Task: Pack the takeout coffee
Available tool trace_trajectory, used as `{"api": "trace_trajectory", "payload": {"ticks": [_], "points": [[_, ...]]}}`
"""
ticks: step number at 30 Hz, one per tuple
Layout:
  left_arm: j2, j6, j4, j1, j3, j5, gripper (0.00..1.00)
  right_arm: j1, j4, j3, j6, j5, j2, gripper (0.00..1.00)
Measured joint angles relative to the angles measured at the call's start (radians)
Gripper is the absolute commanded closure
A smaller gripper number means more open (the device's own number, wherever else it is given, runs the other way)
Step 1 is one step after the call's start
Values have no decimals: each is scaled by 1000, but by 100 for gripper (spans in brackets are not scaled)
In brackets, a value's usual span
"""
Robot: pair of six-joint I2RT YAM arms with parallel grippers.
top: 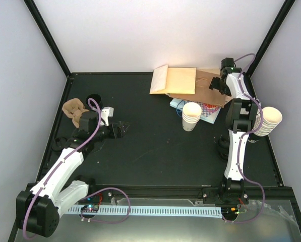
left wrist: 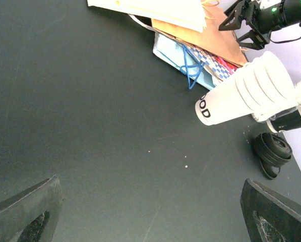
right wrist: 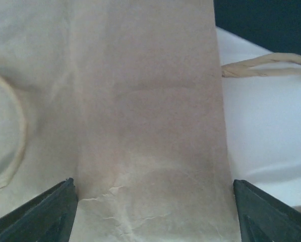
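The right end effector (right wrist: 153,184) is held low over the flat brown kraft paper bag (right wrist: 145,101) at the far right of the black tabletop (top: 150,151); its jaws stand wide apart and nothing is pinched between them. The left end effector (left wrist: 150,181) is released as well and hovers over bare tabletop. A single cup of takeout coffee cannot be picked out in these views; only a nested stack of cream-white tapered paper cups (top: 191,116) is seen in front of the bags, and a second such stack (top: 268,121) beside the right arm.

The step in hand is judged to be the taking of the bag; it should be gripped at a free edge or at the twisted paper cord handle (right wrist: 266,61), not on the flat face, because thin paper slides and buckles; a paler paper bag (top: 171,79) lies partly on it and may be dragged along. The paper is matte and finely creased; the cups look smooth and light, so they could be tipped easily.
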Motion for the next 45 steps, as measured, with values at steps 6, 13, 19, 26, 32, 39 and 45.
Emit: {"api": "trace_trajectory", "payload": {"ticks": [6,13,19,26,32,39,45], "points": [[0,3,0,0,0,0,1,-9,62,-31,18,-235,-15,54],[0,9,-1,0,0,0,1,-10,151,-94,48,-456,-103,98],[0,13,-3,0,0,0,1,-10,200,-94,51,-591,-145,99],[-7,17,-5,0,0,0,1,-10,195,-92,43,-623,-166,99],[-23,17,-5,0,0,0,1,-7,165,-90,22,-620,-315,99],[-36,16,-5,0,0,0,1,-5,155,-3,-23,-615,-538,99],[-53,10,-5,0,0,1,1,21,155,20,-72,-635,-682,99]]}}
